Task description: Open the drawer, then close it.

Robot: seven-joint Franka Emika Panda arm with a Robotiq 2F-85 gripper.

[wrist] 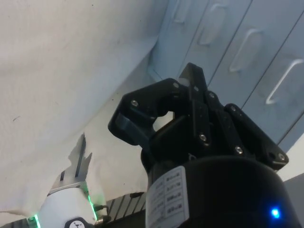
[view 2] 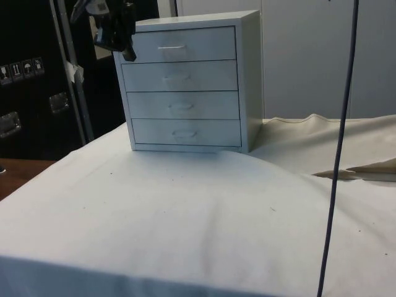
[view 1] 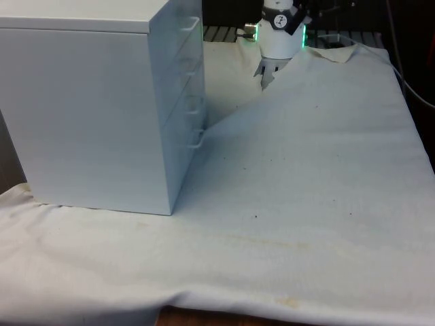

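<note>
Our black two-finger gripper (view 2: pixel 127 51), jaws pressed together and empty, hangs just off the white four-drawer metal chest (view 2: pixel 185 86) on the bench. All drawers look closed; next we must reach a handle (view 2: pixel 171 47).

White four-drawer chest (view 2: pixel 185 83) upright, drawers shut.

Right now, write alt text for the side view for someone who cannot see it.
A white chest of drawers stands on a table under a white cloth, its four drawers all shut. The black gripper hangs beside the top drawer, level with it and clear of its handle.
</note>
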